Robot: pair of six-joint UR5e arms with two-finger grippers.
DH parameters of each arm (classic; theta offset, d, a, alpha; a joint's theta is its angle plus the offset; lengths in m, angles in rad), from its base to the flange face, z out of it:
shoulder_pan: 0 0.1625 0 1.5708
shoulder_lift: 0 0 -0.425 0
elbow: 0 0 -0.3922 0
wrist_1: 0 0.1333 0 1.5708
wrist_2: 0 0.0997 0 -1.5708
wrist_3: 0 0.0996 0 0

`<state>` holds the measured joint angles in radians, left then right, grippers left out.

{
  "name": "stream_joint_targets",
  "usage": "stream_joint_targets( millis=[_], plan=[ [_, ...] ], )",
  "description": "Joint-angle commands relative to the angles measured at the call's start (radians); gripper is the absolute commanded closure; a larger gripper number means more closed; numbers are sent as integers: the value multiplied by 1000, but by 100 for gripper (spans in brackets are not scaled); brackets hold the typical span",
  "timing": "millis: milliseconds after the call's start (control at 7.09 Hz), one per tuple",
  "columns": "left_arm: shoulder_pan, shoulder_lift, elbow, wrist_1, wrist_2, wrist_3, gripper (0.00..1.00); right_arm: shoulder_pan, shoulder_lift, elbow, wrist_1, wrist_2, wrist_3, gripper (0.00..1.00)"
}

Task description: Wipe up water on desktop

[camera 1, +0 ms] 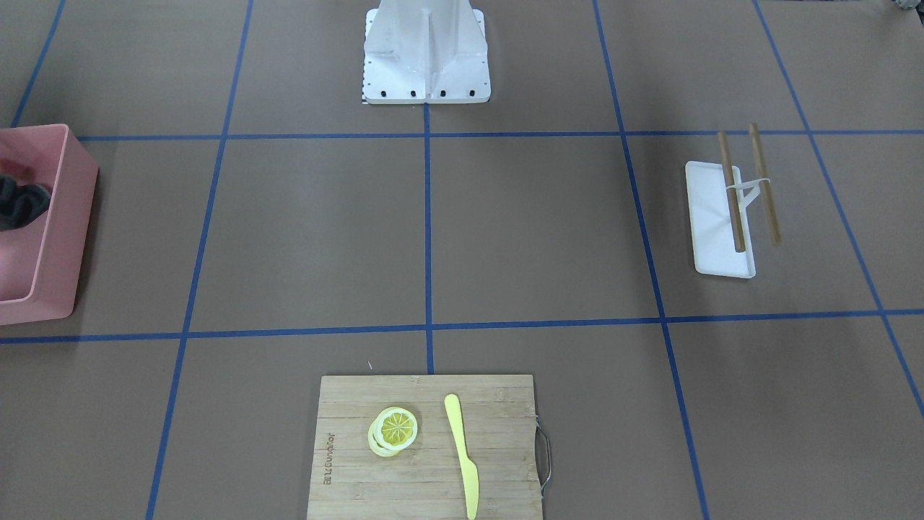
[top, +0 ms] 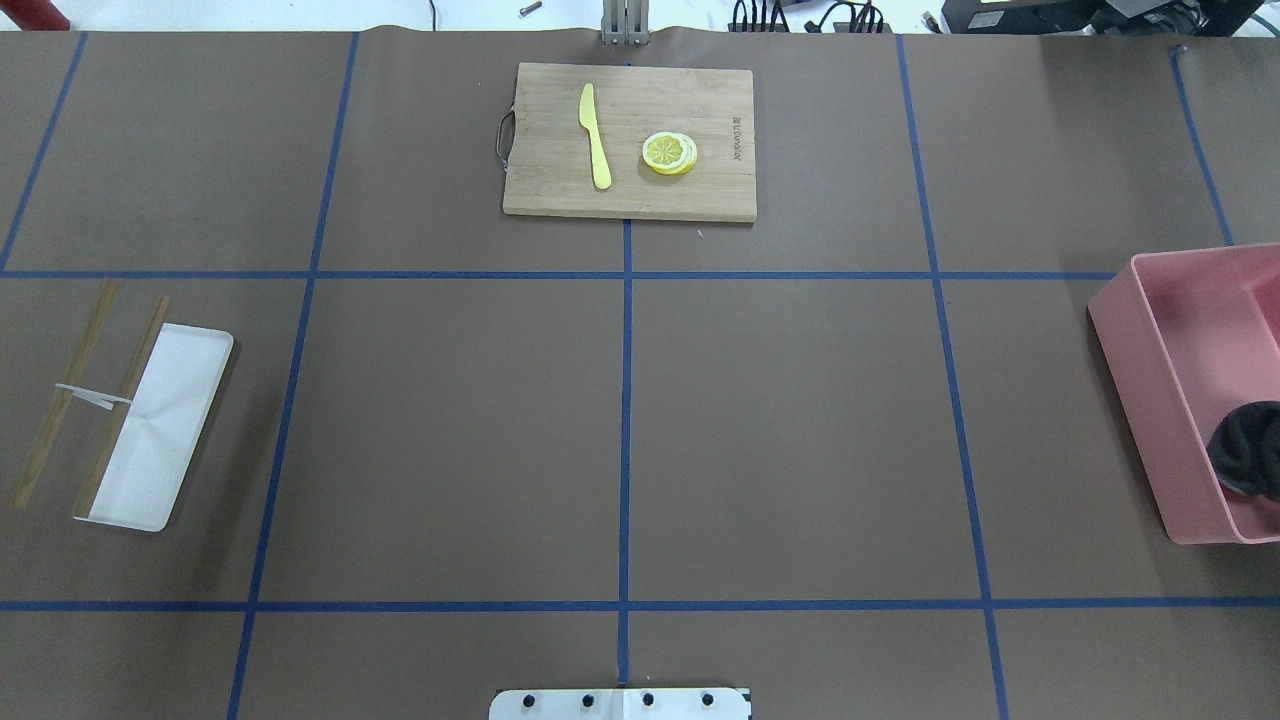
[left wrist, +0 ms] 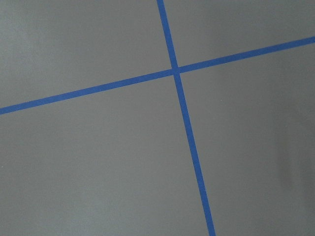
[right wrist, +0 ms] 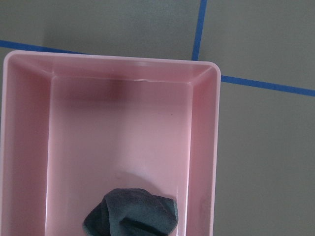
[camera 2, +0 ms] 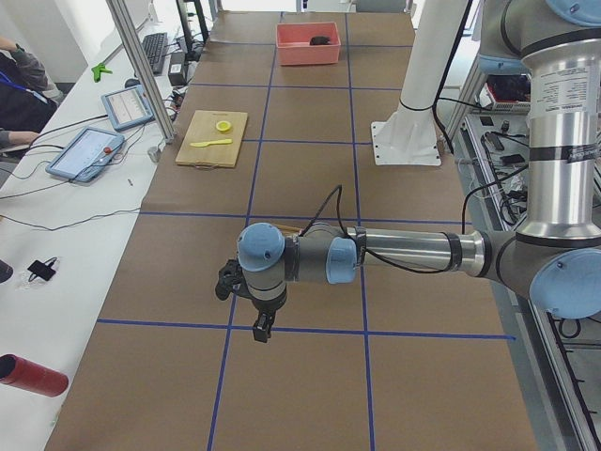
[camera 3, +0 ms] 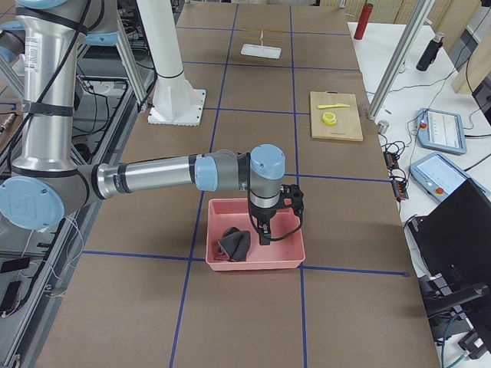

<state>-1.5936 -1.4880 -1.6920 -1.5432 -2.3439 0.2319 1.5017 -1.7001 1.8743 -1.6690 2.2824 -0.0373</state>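
The desktop [top: 780,430] is a matte brown top with blue tape lines; I see no water on it. A dark grey cloth [top: 1245,450] lies crumpled in a pink bin [top: 1135,400] at my right; the right wrist view shows the cloth [right wrist: 133,214] from above. My right gripper [camera 3: 265,236] hangs over the bin, just beside the cloth [camera 3: 234,243]; I cannot tell if it is open or shut. My left gripper [camera 2: 262,329] hangs low over a tape crossing [left wrist: 174,73] on bare desktop; I cannot tell its state either.
A bamboo cutting board [top: 700,90] with a yellow knife [top: 595,135] and lemon slices [top: 670,153] lies at the far middle. A white tray [top: 160,430] with two wooden sticks lies at my left. The robot's white base [camera 1: 426,50] stands at the near middle.
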Motion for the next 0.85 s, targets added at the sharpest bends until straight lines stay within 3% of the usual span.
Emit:
stream_joint_targets(
  millis=[0, 706],
  plan=[
    [1, 0, 0, 0, 0, 1, 1, 0, 4, 0, 0, 0, 7, 0],
    [0, 0, 0, 0, 0, 3, 1, 0, 2, 17, 0, 2, 5, 0]
  ],
)
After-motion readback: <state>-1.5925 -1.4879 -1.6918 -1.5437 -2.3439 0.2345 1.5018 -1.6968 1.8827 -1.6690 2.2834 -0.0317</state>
